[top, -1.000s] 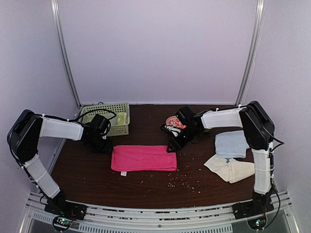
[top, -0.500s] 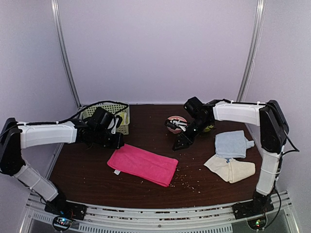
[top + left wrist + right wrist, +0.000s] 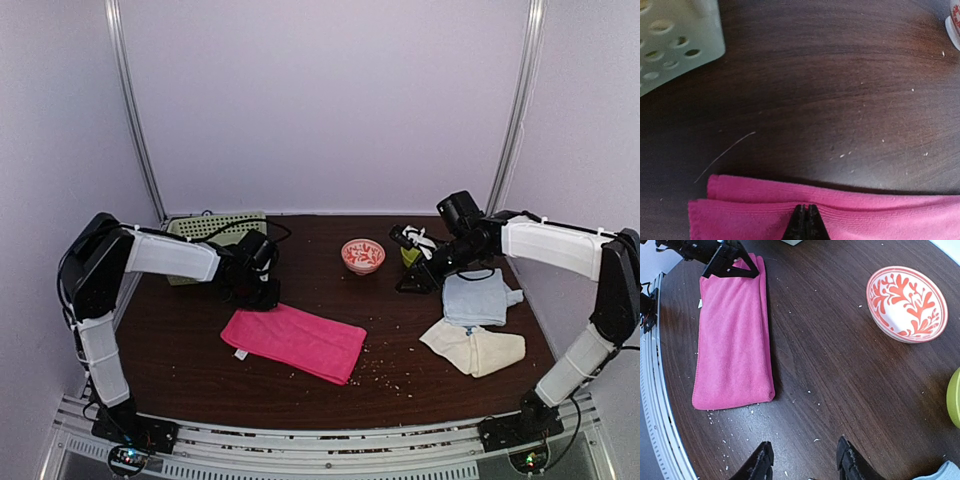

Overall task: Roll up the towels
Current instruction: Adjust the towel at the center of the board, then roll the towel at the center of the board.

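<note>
- The pink towel (image 3: pixel 295 342) lies flat and unrolled near the middle of the table (image 3: pixel 180 380), a bit toward 7 o'clock. The left gripper (image 3: pixel 805 212) has its fingers shut tight, with the tips down on the towel's 10 o'clock corner. I can't tell if any cloth is nipped between them. If none is, the corner may slip when the arm pushes, and the roll could start crooked or not start at all.
- The towel looks folded double. A tug on just one layer could pull the fold open.
- The basket (image 3: pixel 205 228) sits at 10 o'clock, close behind the left arm. A big swing back could bump it.
- The cream towel (image 3: pixel 475 350) at 4 o'clock and the blue towel (image 3: pixel 475 297) at 3 o'clock seem to touch. Grabbing one may drag the other along.
- The bowl (image 3: pixel 362 255) stands at 12 o'clock. The right gripper (image 3: pixel 805 441) hangs at 2 o'clock with its fingers apart and nothing in them, well away from the pink towel. If it crosses over to help, it could knock the bowl.
- Crumbs (image 3: pixel 375 372) lie at the pink towel's 4 o'clock corner. They could get rolled up inside.
</note>
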You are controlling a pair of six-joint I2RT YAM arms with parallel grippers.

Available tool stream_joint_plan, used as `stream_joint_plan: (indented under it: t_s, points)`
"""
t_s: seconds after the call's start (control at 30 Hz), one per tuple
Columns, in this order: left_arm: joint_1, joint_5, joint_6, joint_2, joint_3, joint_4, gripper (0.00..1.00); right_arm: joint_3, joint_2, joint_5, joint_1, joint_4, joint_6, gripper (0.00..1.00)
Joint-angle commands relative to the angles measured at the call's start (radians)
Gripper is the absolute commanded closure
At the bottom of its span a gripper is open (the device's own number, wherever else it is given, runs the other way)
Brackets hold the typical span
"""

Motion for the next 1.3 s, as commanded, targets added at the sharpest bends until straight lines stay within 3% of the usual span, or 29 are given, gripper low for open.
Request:
stream_joint_plan:
  t_s: [0.0,0.17,0.3,0.43,0.57,0.63,0.67,0.7,0.73,0.8,0.9,1.13,1.27]
  points:
    - [-0.046,0.019,0.048,0.097,0.119,0.044,1.00,-0.029,-0.035,0.038,0.007,-0.001,-0.048,0.57]
    - [-0.102,0.072,0.128,0.302,0.325,0.111,1.00,-0.096,-0.099,0.059,0.007,0.003,-0.075,0.56]
    - [-0.121,0.048,0.188,0.391,0.522,0.054,1.00,-0.074,-0.098,0.053,0.007,-0.040,-0.079,0.56]
    - [-0.132,0.002,0.253,0.262,0.515,0.044,0.98,-0.060,-0.113,0.022,0.009,-0.088,-0.123,0.55]
    - [-0.182,-0.015,0.332,0.032,0.322,0.103,0.86,-0.076,-0.126,-0.001,0.042,-0.103,-0.214,0.53]
    - [-0.223,-0.022,0.369,-0.082,0.180,0.167,0.73,-0.085,-0.120,-0.015,0.048,-0.062,-0.216,0.53]
    - [-0.253,-0.048,0.383,-0.138,0.101,0.209,0.31,-0.083,-0.112,-0.020,0.048,-0.040,-0.199,0.53]
    - [-0.282,-0.082,0.387,-0.193,0.025,0.253,0.06,-0.079,-0.103,-0.026,0.048,-0.019,-0.182,0.53]
    - [-0.304,-0.082,0.397,-0.239,-0.054,0.305,0.02,-0.073,-0.095,-0.033,0.048,0.001,-0.167,0.53]
    - [-0.324,-0.004,0.407,-0.294,-0.171,0.388,0.02,-0.062,-0.077,-0.030,0.049,0.039,-0.144,0.53]
    - [-0.348,0.090,0.430,-0.291,-0.227,0.414,0.05,-0.050,-0.044,-0.008,0.047,0.093,-0.103,0.53]
    - [-0.460,0.146,0.608,-0.160,-0.106,0.221,0.40,-0.092,-0.049,0.037,0.045,0.132,-0.087,0.52]
    - [-0.461,0.205,0.619,-0.098,-0.088,0.205,0.43,-0.102,-0.048,0.050,0.044,0.129,-0.094,0.53]
